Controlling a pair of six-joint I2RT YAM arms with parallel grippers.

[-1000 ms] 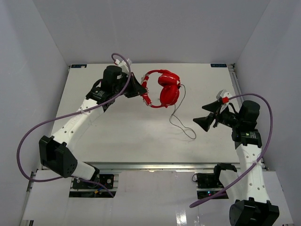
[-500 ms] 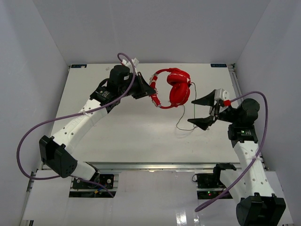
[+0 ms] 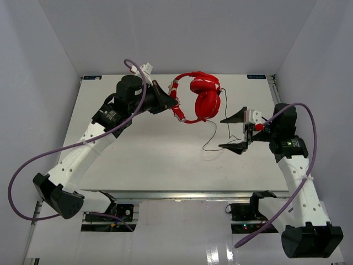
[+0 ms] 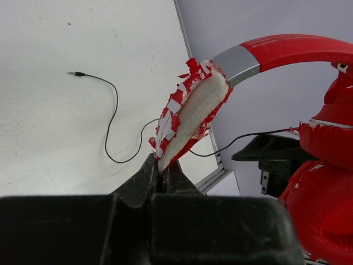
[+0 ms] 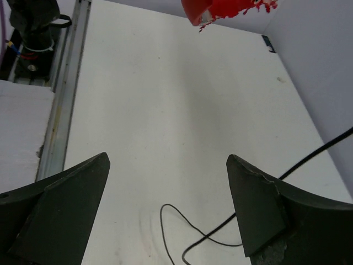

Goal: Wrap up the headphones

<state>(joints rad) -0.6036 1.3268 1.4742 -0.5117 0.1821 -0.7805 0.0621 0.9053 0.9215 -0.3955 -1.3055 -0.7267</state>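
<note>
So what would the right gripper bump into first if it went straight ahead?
Probably the thin black cable, trailing just ahead of the open right gripper; depth is hard to judge.

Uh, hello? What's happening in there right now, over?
Left gripper shut on headphones at the headband, holding them up. Right gripper open, empty. Thin black cable trailing loose onto table.

The left end effector [image 4: 161, 174] clamped the torn headband pad of the headphones [image 4: 191, 110]. Below the headphones, their black cable [image 4: 117, 102] lay on the worktop [image 4: 49, 138].
</note>
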